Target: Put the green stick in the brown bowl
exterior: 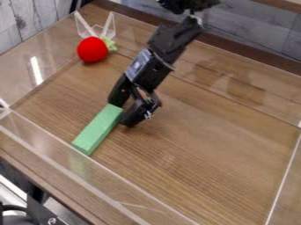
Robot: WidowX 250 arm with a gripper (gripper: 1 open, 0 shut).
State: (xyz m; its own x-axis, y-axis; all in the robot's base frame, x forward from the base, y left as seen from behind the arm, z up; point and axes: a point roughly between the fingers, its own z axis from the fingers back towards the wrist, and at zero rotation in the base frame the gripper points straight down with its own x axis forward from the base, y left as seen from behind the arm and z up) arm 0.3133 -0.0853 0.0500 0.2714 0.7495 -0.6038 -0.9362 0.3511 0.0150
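Observation:
The green stick (pixel 94 131) is a flat light-green block lying slantwise on the wooden table, its lower end pointing toward the front left. My gripper (pixel 132 106) is tilted over the stick's upper right end, and that end lies just past the dark fingertips (pixel 119 95), not gripped. The arm leans in from the top right. No brown bowl is in view.
A red ball (pixel 91 49) with pale leaves lies at the back left. Clear plastic walls (pixel 35 68) ring the wooden tabletop (pixel 212 149), with a low front wall near the bottom edge.

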